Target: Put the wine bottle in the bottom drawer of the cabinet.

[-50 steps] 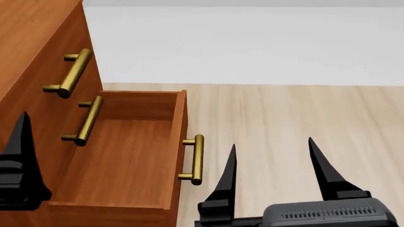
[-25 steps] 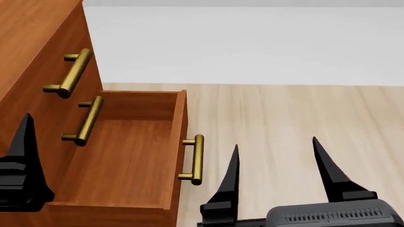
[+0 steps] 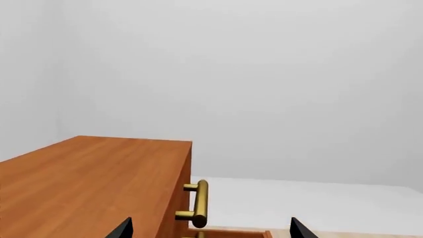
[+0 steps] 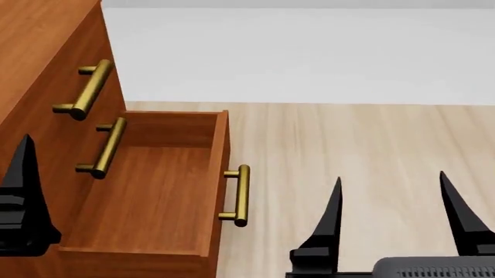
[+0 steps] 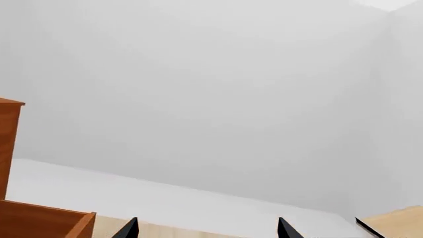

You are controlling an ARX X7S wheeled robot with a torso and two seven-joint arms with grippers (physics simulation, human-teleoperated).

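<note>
The bottom drawer (image 4: 147, 191) of the cabinet (image 4: 39, 35) is open and empty; no wine bottle in sight. Our right gripper (image 4: 390, 197) has jaws wide w/ nothing between; left gripper (image 3: 206, 229) is also wide in the wrist view. Next we must prob. find the bottle and grasp it.

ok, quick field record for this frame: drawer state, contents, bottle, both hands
bottom drawer: pulled open, brass handle on its front
drawer contents: nothing visible inside
cabinet: two upper drawers shut
wine bottle: not in any view
right hand: open, holding nothing, over the tabletop to the right of the drawer
left hand: only one fingertip visible in head view; wrist view shows two tips apart, nothing between them
</note>
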